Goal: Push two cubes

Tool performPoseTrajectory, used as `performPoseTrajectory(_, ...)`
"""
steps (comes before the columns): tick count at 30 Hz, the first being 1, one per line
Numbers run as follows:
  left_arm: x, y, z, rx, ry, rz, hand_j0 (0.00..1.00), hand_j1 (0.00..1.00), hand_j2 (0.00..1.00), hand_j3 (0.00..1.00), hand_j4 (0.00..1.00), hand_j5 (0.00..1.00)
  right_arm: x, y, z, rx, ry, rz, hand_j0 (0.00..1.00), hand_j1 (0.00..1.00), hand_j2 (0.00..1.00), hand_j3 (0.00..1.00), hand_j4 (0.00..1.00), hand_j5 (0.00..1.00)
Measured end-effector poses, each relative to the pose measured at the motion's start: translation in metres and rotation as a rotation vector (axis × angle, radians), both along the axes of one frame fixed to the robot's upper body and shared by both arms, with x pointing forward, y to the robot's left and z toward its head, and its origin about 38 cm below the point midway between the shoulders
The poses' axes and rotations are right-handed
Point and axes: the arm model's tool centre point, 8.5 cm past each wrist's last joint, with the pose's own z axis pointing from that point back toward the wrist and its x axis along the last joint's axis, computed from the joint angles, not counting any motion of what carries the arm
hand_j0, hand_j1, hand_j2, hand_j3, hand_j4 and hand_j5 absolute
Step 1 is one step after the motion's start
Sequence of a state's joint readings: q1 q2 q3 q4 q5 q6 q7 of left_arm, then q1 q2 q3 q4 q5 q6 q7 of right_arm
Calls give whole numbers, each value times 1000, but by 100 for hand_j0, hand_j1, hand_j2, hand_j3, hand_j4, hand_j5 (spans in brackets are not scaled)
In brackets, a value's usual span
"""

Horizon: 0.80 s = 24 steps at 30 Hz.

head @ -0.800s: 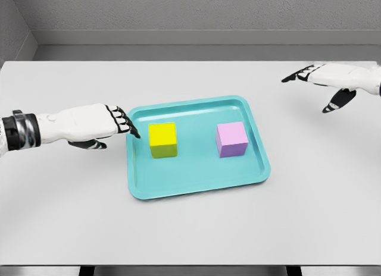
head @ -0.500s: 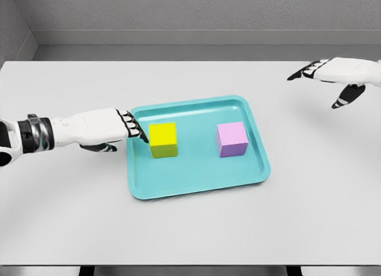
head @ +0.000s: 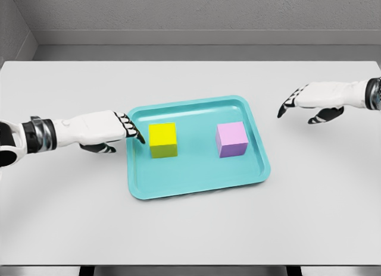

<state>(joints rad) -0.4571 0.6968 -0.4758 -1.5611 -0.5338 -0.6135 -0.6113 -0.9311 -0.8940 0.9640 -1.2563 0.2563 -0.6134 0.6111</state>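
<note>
A: Cubes, position? Logging now.

B: Both sit inside the teal tray (head: 196, 187) at mid-table. Yellow cube (head: 162, 140) in the left half, purple cube (head: 231, 139) in the right half, well apart from each other, both upright, level with one another.

A: Left hand?

B: Left hand (head: 98, 128) reaches in over the tray's left rim. Fingers stretched out flat, holding nothing. Dark fingertips (head: 138, 135) lie just beside the yellow cube's left face; whether they touch it, I cannot tell.

A: Right hand?

B: Right hand (head: 309, 99) hangs over the white table (head: 190, 228), outside the tray, up and to the right of its far right corner. Fingers extended and drooping toward the tray, thumb below, nothing held. It stands apart from the purple cube, with the tray's right rim between them.
</note>
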Motion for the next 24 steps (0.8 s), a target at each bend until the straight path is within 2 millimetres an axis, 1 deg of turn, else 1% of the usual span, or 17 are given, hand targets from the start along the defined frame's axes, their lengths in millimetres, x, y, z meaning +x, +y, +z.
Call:
performPoseTrajectory(5,4,-2,-4,-5,6,10,76,76,76,76,76,76,-3,17,1,2,-5,52,64,64,64,64,64,64)
performPoseTrajectory(6,5,-2,-5,-5,8,11,76,76,76,76,76,76,-3,21,-1,1,-5,61,64,64,64,64,64,64)
performPoseTrajectory(7,6,-2,-3,-6,4,13,76,76,76,76,76,76,-3,25,-2,0,-5,69,61,61,61,61,61,61)
performPoseTrajectory(11,10,-3,-4,-11,7,21,76,76,76,76,76,76,-1,39,-9,0,2,95,61,61,61,61,61,61)
performPoseTrajectory(12,11,-2,-5,-12,9,25,76,76,76,76,76,76,-1,41,-10,-1,4,99,58,58,58,58,58,58)
performPoseTrajectory(14,13,-1,-7,-12,16,33,76,76,76,76,76,76,-2,44,-13,-6,7,106,56,56,56,56,56,56)
performPoseTrajectory(16,14,1,-9,-9,20,39,76,76,76,76,76,76,-2,46,-15,-10,8,110,51,51,51,51,51,51)
performPoseTrajectory(20,16,-2,-9,-10,14,39,76,76,76,76,76,76,-2,48,-16,-16,9,117,51,51,51,51,51,51)
performPoseTrajectory(24,17,-8,-10,-17,14,32,76,76,76,76,76,76,-2,55,-18,-17,14,133,51,51,51,51,51,51)
